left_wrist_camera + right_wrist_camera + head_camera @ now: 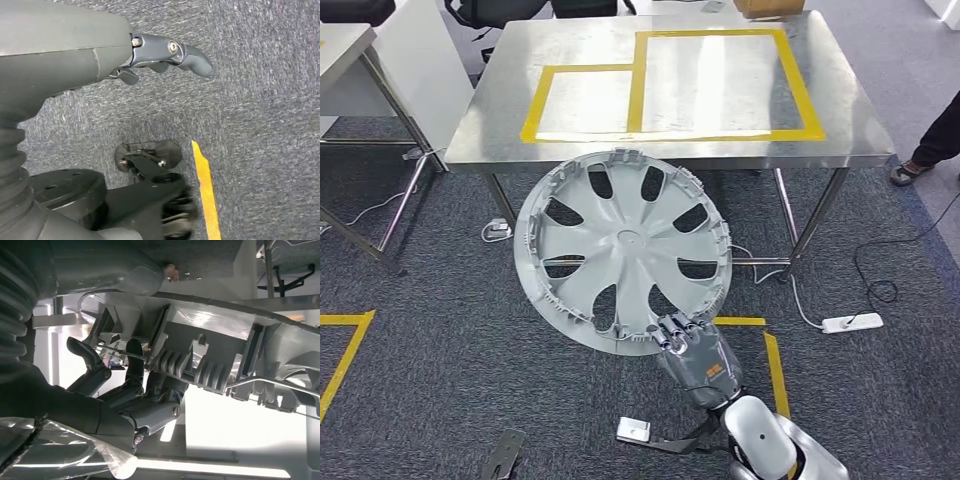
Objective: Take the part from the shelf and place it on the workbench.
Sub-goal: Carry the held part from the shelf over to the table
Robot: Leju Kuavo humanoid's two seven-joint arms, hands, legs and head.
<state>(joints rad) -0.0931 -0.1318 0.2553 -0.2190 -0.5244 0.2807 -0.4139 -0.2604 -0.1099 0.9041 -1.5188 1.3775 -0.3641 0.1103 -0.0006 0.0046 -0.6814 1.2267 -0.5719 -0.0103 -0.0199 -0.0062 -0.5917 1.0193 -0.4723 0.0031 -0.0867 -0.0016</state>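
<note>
The part is a large silver wheel cover [622, 250] with curved spokes and a ribbed rim. My right hand [690, 345] grips its near rim and holds it in the air over the carpet, short of the workbench [667, 85]. In the right wrist view the fingers [132, 390] curl up under the cover's ribbed underside [211, 350] with the thumb pressed on its other face. My left hand [166, 52] hangs over the carpet, its fingers apart and nothing in it.
Yellow tape marks two rectangles [712, 80] on the steel workbench top. A second table [350, 60] stands at the left. A power strip [852, 322] and cables lie on the carpet to the right. A person's foot [909, 172] is at the right edge.
</note>
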